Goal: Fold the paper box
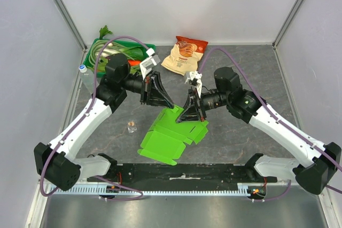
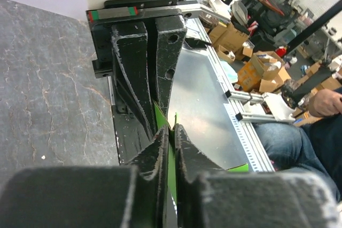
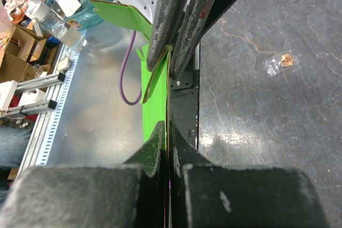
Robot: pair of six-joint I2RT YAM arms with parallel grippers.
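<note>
The lime-green paper box point(image 1: 172, 136) is unfolded and held up above the dark table by both my grippers. My left gripper point(image 1: 170, 105) is shut on a flap at its far edge. My right gripper point(image 1: 180, 119) is shut on the cardboard right beside it. In the left wrist view my left gripper point(image 2: 171, 132) pinches the green sheet point(image 2: 171, 168) edge-on, and the right gripper's fingers point(image 2: 140, 73) stand just beyond. In the right wrist view my right gripper point(image 3: 167, 129) clamps the green cardboard point(image 3: 155, 105), with the left gripper's fingers point(image 3: 176, 20) just ahead.
A darker green tray of vegetables point(image 1: 98, 42) stands at the back left, with a clear bottle point(image 1: 85, 77) beside it. A beige-and-red snack bag point(image 1: 184, 54) lies at the back centre. A small clear packet point(image 1: 131, 127) lies left of the box. Enclosure walls surround the table.
</note>
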